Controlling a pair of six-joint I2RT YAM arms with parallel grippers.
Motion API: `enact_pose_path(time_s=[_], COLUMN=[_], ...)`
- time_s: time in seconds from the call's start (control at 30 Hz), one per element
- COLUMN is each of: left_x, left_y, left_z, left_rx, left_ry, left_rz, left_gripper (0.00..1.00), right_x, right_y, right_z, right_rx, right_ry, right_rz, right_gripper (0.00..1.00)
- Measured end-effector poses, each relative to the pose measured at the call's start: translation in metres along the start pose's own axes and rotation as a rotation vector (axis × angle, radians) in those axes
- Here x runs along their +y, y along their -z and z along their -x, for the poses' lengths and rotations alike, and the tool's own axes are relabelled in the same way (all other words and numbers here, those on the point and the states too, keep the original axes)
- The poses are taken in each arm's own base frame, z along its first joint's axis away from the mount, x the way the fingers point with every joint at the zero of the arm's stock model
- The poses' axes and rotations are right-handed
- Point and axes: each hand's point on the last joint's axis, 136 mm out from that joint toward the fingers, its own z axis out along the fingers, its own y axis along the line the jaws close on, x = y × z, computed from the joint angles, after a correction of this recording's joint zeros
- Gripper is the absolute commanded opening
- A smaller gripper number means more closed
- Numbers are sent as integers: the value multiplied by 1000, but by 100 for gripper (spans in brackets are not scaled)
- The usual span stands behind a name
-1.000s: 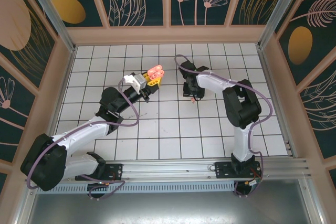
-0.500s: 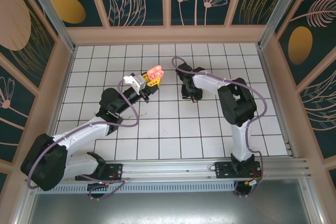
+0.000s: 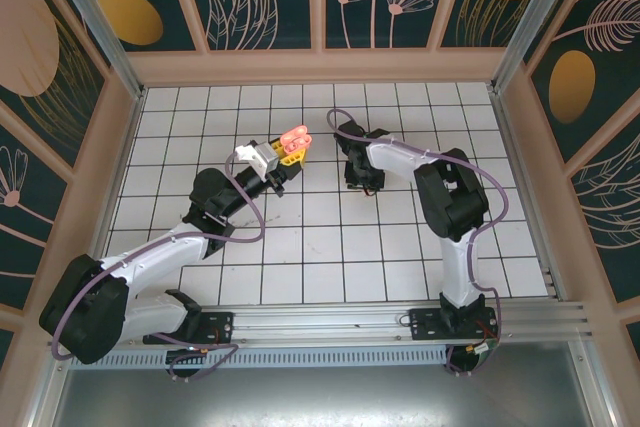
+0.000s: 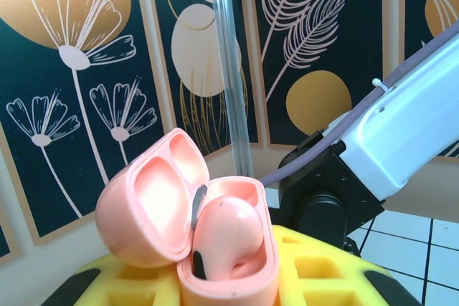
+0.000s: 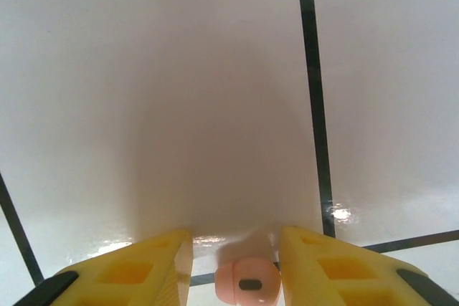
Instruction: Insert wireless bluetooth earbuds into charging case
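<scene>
- My right jaws are nose-down on the desk (image 3: 330,247), spread to either side of a salmon-pink earbud (image 5: 247,282). It lies on a glossy white tile (image 5: 215,105), right by a dark grout line (image 5: 315,105).
- The bud sits close against one finger (image 5: 337,263), with a sliver of gap to the other. So I am bracketing it, not pinching it yet.
- I judge the close should be slow and centred. The bud is small, rounded and smooth, and a lopsided squeeze would likely skid it across the tile or pop it out.
- The grip should be just firm enough, then a straight lift before any sideways travel.
- I see a dark oval mark on the bud's face, but I cannot tell which way its stem lies. That needs settling before I try to seat it.
- My left jaws are pressed onto the pink charging case (image 4: 229,277), held above the desk to the left of my right jaws and slightly farther.
- Its lid (image 4: 154,206) is swung open and a second pink earbud (image 4: 226,231) is already seated. I cannot make out the free well.
- My right arm (image 3: 400,159) rises from the near right, folds at the elbow and runs left toward mid-desk, wrist turned down.
- My left arm (image 3: 215,202) stretches diagonally from the near left corner, wrist raised, with the case mouth facing up.
</scene>
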Motion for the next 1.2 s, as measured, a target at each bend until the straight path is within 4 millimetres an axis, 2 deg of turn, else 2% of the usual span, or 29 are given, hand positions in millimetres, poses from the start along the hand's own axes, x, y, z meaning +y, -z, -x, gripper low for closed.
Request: enact_pose_path(time_s=[0.33,0.7,0.93,1.2], left_x=[0,0,0,0], left_y=[0,0,-1,-1], left_z=[0,-1,-4,-6], left_rx=[0,2,9,15], left_ry=[0,1,4,7], left_rz=[0,0,-1,-1], left_gripper=[0,0,0,0], right_x=[1,1,-9,-9], right_y=[0,1,3,3], right_z=[0,-1,-8,-9], right_rx=[-25,-44,-38,-37], right_ry=[-6,-11,-15,-11], right_rz=[28,46,39,39], right_gripper=[34,34,35,35])
